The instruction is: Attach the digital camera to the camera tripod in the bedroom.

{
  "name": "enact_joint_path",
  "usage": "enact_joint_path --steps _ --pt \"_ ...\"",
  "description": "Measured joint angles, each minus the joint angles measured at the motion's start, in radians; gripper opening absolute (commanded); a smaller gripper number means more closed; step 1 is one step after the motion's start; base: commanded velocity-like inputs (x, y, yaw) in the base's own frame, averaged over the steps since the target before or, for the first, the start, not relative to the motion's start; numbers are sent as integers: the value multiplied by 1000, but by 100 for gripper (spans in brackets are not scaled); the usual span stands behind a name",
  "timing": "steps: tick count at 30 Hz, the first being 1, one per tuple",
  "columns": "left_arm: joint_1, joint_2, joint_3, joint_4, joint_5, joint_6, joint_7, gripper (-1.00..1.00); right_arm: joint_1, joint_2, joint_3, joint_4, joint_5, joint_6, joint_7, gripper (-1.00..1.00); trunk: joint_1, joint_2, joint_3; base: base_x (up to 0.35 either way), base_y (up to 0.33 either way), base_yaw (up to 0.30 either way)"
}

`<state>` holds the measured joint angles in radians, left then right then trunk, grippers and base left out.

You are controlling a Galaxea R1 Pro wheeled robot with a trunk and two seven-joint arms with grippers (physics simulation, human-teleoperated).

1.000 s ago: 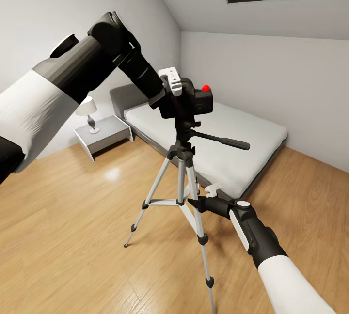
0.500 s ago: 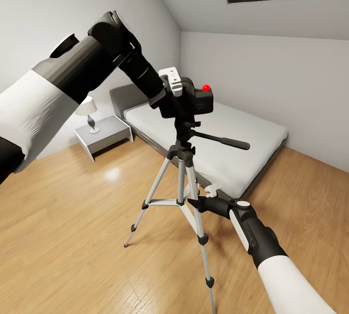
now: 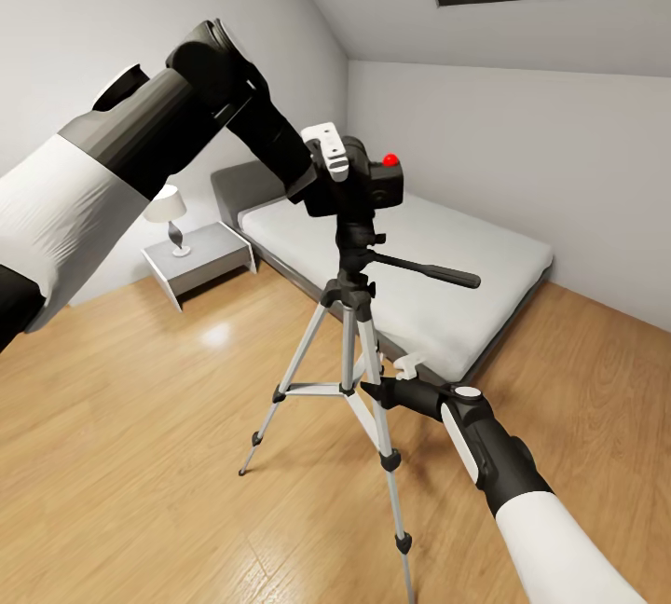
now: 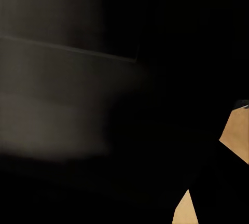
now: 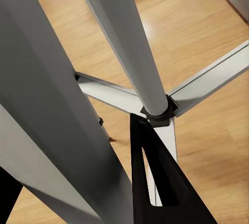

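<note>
Left gripper (image 3: pixel 328 177) gripped the digital camera (image 3: pixel 368 183) directly over the camera tripod (image 3: pixel 355 306) head (seating hidden). Lowering it straight and level looked wise. Right gripper (image 3: pixel 384 387), jaw state unclear, waited against a tripod leg.

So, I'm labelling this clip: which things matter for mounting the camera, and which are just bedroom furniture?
Job:
- digital camera
- camera tripod
- left gripper, holding the camera
- right gripper, at a tripod leg

Just there:
- bed
- nightstand
- table lamp
</note>
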<state>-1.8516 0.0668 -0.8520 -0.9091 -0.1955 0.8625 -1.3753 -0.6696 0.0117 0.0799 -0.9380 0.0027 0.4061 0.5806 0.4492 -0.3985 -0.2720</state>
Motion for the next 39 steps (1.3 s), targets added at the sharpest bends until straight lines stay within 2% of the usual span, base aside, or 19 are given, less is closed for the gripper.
enact_joint_path --steps 4,25,26,39 --pt "0 0 1 5 8 -28 2 -100 0 0 0 1 0 0 0 -100 0 0 0 0 0 0" --pt "0 -1 2 9 15 -34 2 -100 0 1 0 0 1 0 0 -100 0 0 0 0 0 0" --pt "0 -1 2 9 15 -34 2 100 0 0 0 0 0 0 0 -100 0 0 0 0 0 0" --pt "0 0 3 10 15 -34 1 100 0 0 0 1 0 0 0 -100 0 0 0 0 0 0"
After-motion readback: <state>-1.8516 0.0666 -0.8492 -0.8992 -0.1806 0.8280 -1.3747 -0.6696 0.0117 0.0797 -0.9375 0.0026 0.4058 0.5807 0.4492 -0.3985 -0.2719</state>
